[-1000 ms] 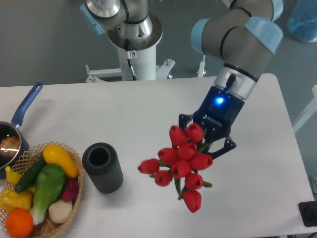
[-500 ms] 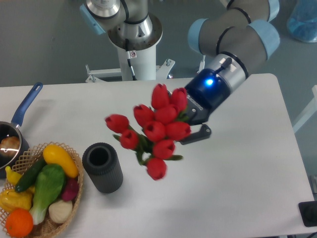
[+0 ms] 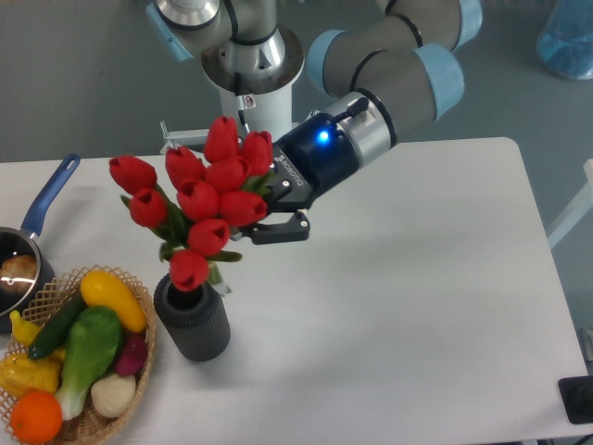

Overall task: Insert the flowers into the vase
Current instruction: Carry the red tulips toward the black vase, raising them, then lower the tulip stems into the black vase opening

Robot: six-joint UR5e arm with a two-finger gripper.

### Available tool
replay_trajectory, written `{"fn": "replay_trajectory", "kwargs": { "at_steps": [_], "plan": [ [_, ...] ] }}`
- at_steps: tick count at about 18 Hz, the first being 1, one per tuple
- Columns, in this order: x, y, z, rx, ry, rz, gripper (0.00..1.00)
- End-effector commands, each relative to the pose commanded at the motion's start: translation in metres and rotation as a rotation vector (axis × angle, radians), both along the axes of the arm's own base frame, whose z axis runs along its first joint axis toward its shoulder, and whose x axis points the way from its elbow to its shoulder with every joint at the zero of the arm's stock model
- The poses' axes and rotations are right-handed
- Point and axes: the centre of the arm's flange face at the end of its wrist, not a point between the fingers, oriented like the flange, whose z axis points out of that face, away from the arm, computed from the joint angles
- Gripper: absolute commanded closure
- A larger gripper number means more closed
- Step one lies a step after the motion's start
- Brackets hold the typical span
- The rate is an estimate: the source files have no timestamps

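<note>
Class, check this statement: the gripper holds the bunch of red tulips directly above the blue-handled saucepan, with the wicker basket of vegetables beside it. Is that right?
Not quite. The fixed camera shows the gripper holding the flowers above the vase, not the saucepan, which sits off at the table's left edge. The wicker basket of vegetables does stand beside the vase.

Even bright overhead light; soft shadows on table [image 3: 445,306]; flowers [image 3: 199,204] slightly motion-blurred; frame otherwise sharp.
</note>
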Motion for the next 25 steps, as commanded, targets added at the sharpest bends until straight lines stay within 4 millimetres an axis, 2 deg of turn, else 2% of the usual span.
{"fn": "replay_trajectory", "kwargs": {
  "at_steps": [5,13,20,25],
  "plan": [
    [0.005,0.004,-0.014,-0.006,-0.009,-0.011,0.97],
    [-0.004,0.014,-0.044,0.001,0.003,-0.018,0.93],
    [0.004,0.02,-0.053,-0.008,-0.006,-0.034,0.93],
    [0.008,0.019,-0.047,-0.004,0.0,-0.035,0.93]
  ]
}}
